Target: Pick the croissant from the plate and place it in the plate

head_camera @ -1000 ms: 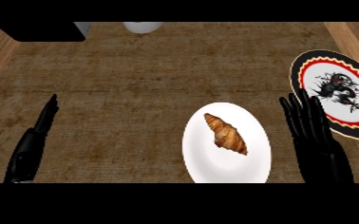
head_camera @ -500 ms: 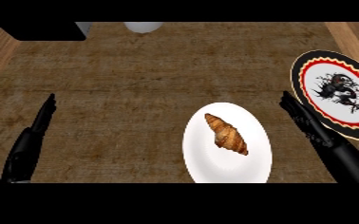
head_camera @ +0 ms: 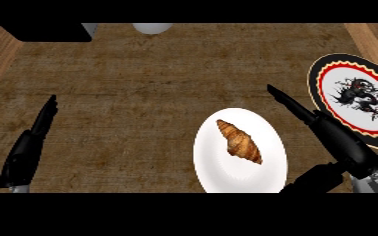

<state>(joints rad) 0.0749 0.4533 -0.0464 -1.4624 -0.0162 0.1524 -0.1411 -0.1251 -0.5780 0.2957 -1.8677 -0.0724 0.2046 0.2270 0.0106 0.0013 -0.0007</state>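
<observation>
- Presently: croissant [head_camera: 239,141] on white plate [head_camera: 214,167], near bench's front edge; likely light, flaky, crushable.
- Hold across its thick middle.
- Right hand [head_camera: 334,139] beside it, fingers straight, empty.

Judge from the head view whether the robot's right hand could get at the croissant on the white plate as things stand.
Probably yes. The right hand is open just right of the white plate, and nothing lies between it and the croissant, which sits uncovered. The patterned plate is on the hand's other side, out of the way.
</observation>
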